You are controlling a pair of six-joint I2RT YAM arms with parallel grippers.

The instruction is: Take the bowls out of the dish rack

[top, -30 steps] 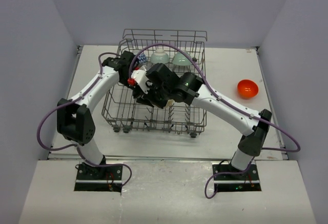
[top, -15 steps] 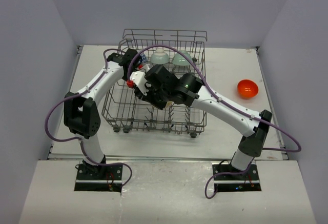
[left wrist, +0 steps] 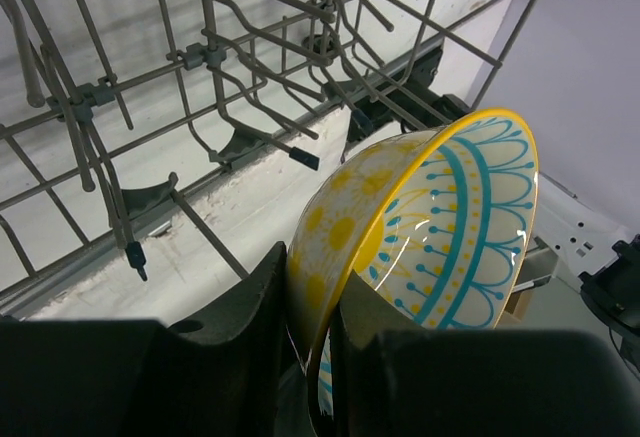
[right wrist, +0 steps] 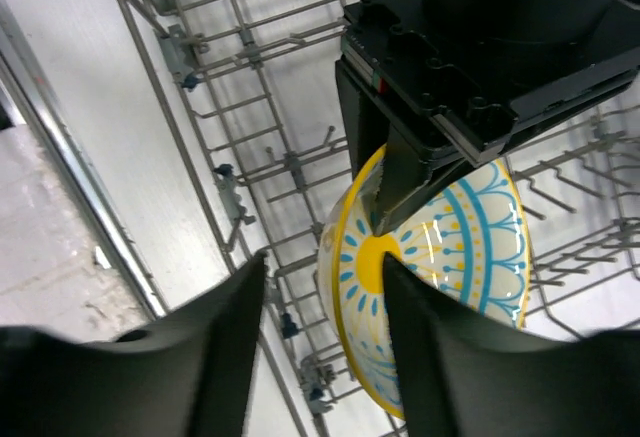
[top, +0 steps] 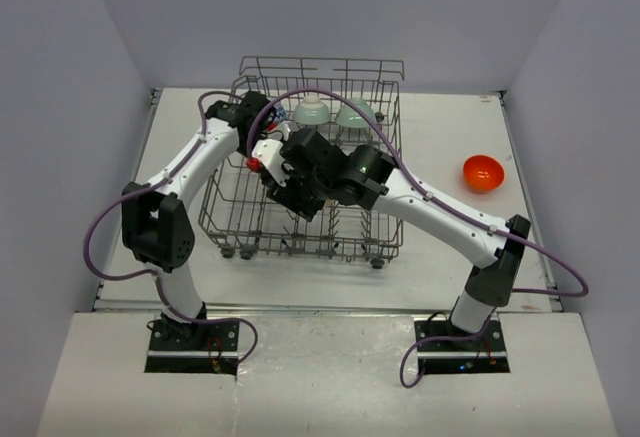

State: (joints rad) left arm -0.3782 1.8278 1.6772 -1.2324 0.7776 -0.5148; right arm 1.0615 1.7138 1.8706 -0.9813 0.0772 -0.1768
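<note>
The table (top: pixel 450 247) is the broadest thing, walled on three sides, with bare surface on both sides of the dish rack (top: pixel 240 222). The rack stands mid-table toward the far wall. Its tall wire sides hem in both arms, which reach over the rim and meet near its middle, close together. An orange bowl (top: pixel 482 172) sits alone on the table well to the right, near the edge. One mint-green bowl (top: pixel 311 112) and a second mint-green bowl (top: pixel 352 115) sit side by side at the rack's far end.

The overhead view hides what the arms hold. The left wrist view shows it: the left gripper (left wrist: pixel 308 282) is pinched narrow on the rim of a yellow-rimmed bowl (left wrist: pixel 430 227), held on edge above the upright tines. Only the right wrist view shows the right gripper (right wrist: pixel 322 267), its jaws apart, the bowl's rim in the gap. Whether they touch it is unclear.
</note>
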